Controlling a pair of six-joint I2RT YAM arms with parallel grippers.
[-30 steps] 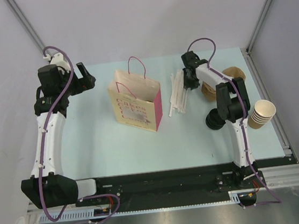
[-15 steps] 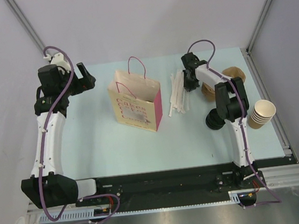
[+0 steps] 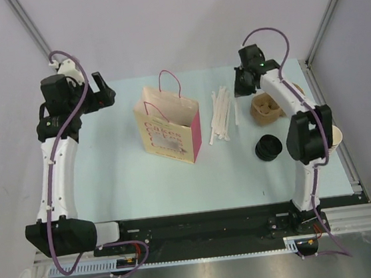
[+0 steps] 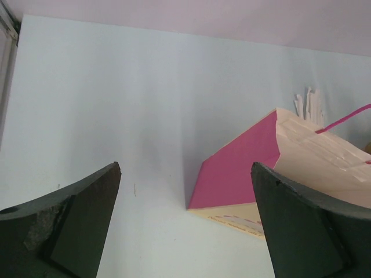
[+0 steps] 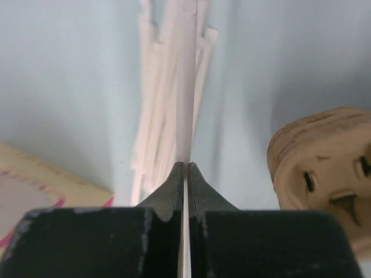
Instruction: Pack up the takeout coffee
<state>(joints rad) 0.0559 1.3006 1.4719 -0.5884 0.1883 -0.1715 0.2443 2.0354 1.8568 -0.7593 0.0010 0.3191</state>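
Right pincer point(image 5: 185, 165) clenched on straw point(image 5: 185, 110) near table point(image 3: 108, 168) far edge; left pincer point(image 4: 185, 168) released, bag point(image 4: 232, 174) near.

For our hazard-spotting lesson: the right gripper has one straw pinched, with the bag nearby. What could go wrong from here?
1. The right gripper pinches the straw only between narrow tips, so the long straw could swivel or slip out.
2. The bag stands unsupported, the open left gripper well away from it; a poking straw might tip it.
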